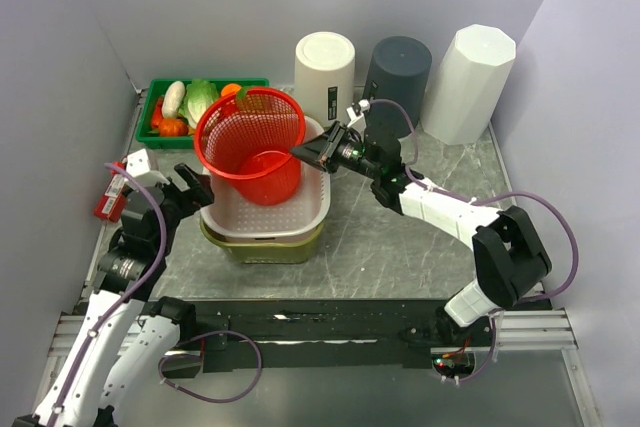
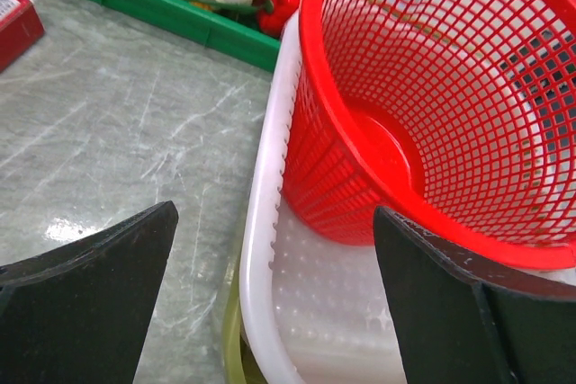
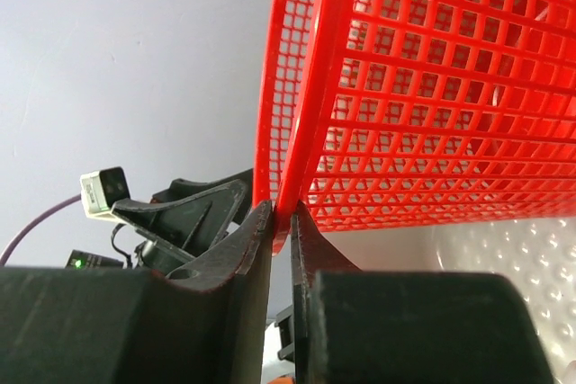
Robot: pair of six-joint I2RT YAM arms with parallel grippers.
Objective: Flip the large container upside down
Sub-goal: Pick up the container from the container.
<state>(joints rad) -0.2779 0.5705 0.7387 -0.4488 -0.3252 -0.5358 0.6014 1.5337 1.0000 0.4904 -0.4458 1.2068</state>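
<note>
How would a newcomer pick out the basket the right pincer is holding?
Mid-table, a white tub sits on an olive one. Tilted inside it is the red mesh basket. The back-row containers are solid white or dark; only this is red lattice.

A robotics lab test cell is showing here: plain pale lilac partition walls (image 1: 60, 47) are boxing in a grey marble-patterned tabletop (image 1: 400, 247). White-and-black robot arms (image 1: 440, 209) are sitting bolted along a black base rail (image 1: 330, 325) at the near edge. A green plastic tray (image 1: 165, 83) of vegetables is sitting at the far left.
</note>
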